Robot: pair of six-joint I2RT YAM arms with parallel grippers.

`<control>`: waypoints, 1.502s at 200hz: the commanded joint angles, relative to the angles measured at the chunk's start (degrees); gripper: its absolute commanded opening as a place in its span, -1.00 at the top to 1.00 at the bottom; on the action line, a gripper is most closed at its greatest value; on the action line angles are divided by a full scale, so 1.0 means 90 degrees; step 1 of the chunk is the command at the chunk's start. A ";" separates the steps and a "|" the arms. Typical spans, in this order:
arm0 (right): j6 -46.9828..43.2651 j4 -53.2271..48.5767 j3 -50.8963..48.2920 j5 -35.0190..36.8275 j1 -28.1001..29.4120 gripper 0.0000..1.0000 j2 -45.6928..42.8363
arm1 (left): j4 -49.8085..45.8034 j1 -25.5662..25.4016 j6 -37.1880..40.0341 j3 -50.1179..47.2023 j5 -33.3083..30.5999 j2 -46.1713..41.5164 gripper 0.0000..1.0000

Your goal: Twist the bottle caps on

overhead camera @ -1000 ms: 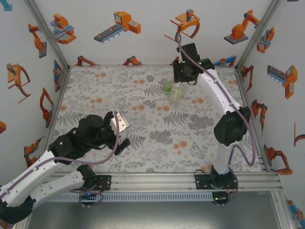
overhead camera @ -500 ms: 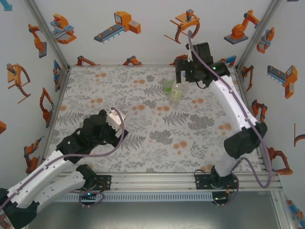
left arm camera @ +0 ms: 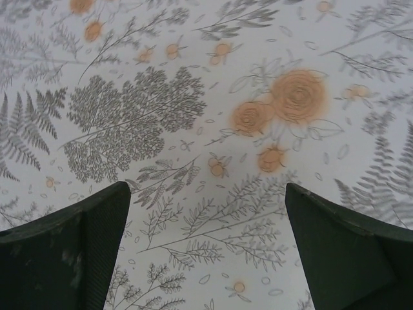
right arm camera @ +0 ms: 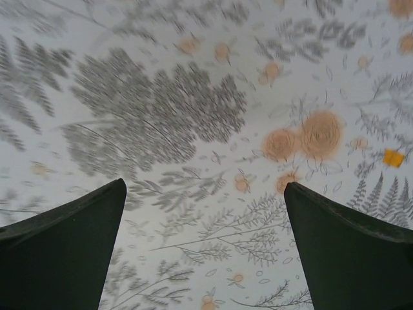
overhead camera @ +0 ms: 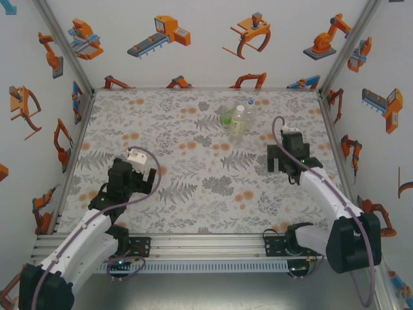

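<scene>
While the bottles (overhead camera: 236,120) are clustered near the tabletop's (overhead camera: 161,129) far edge, the jaws of left arm (overhead camera: 84,229) and right arm (overhead camera: 326,194) are spread wide, empty; one bottle should be steadied and its cap (overhead camera: 240,108) turned squarely.

Three small clear bottles (overhead camera: 237,121), clustered upright
</scene>
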 commanded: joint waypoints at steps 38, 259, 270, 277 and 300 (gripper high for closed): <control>-0.0506 0.4126 -0.1889 -0.0646 -0.0949 -0.99 0.0010 | 0.3366 0.1332 -0.0801 -0.0283 0.0932 0.2047 -0.94; -0.0034 0.7641 -0.1819 -0.2396 -0.1813 -0.98 0.2560 | 0.5823 0.2306 -0.0972 0.0528 0.2017 0.5169 -0.94; -0.0087 0.7577 -0.1780 -0.2435 -0.1792 -0.98 0.2571 | 0.5820 0.2306 -0.0969 0.0529 0.2024 0.5174 -0.94; -0.0100 0.7531 -0.1755 -0.2386 -0.1770 -0.98 0.2569 | 0.5823 0.2306 -0.0970 0.0534 0.2024 0.5173 -0.94; -0.0108 0.7516 -0.1777 -0.2344 -0.1756 -0.99 0.2551 | 0.5823 0.2307 -0.0968 0.0529 0.2022 0.5172 -0.94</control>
